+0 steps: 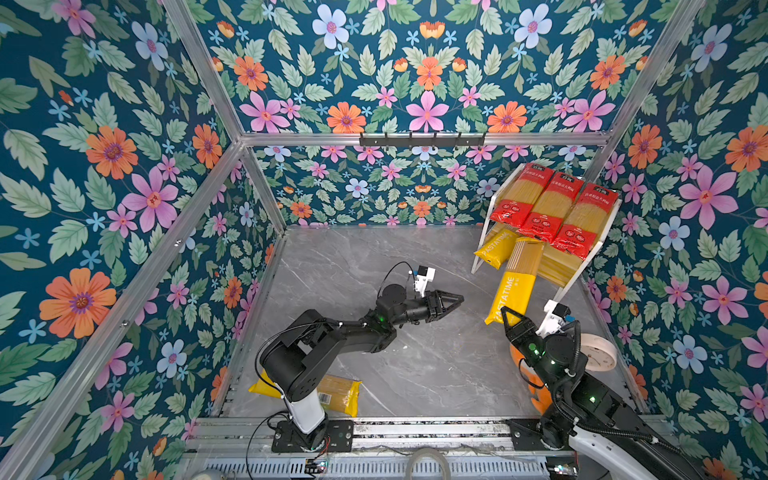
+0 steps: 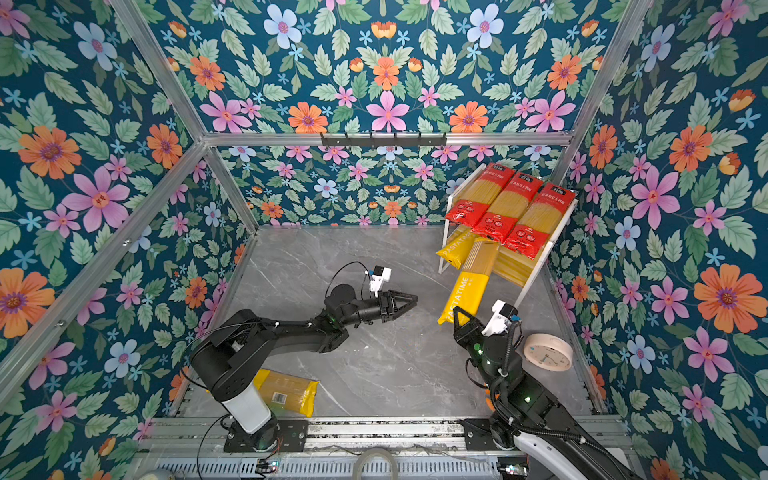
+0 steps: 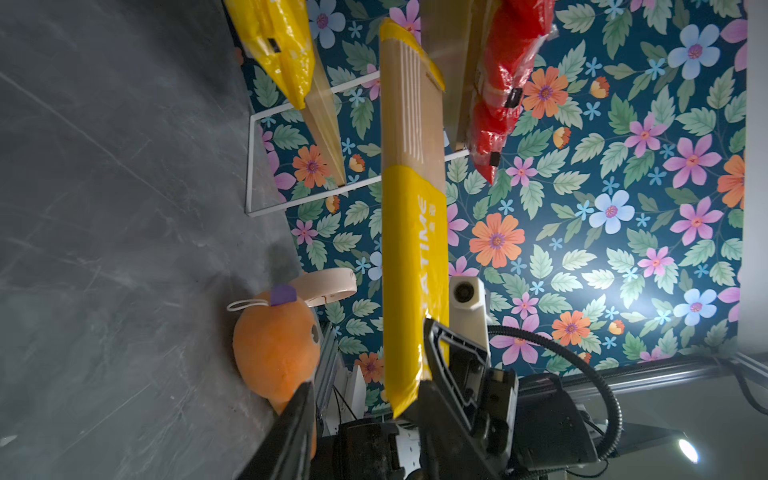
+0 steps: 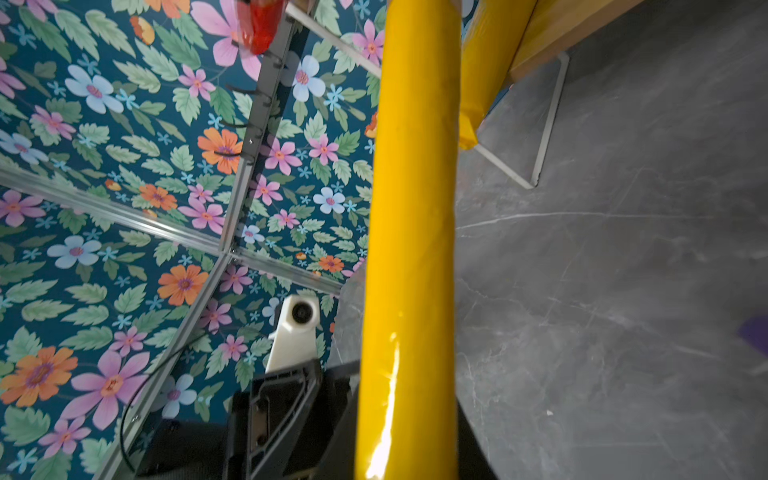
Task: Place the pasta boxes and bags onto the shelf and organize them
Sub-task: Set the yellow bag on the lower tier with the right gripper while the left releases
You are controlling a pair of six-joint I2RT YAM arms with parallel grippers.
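1. At the right side of both top views stands the shelf (image 1: 483, 232). Three red packs (image 1: 552, 208) lie side by side on its upper tier, their lower ends hanging over the front edge.
2. On the left part of the lower tier lies the first yellow pack (image 1: 495, 248), with its end poking past the board.
3. The right gripper (image 1: 512, 314) is clamped on the near end of the held yellow pack (image 1: 515, 286). This pack slants up toward the lower tier, just right of the first one, and its far end is tucked under the red overhang. Whether it touches the board cannot be told.
4. The left gripper (image 1: 459, 297) hovers mid-frame above the grey tabletop (image 1: 415, 374), pointing at the held pack but apart from it. In the left wrist view its jaws stand parted with nothing between them.
5. The third yellow pack (image 1: 338, 395) lies flat at lower left, partly under the left arm.
6. A pale clock (image 1: 598, 353) and an orange plush toy (image 3: 274, 345) lie near the right arm at lower right.
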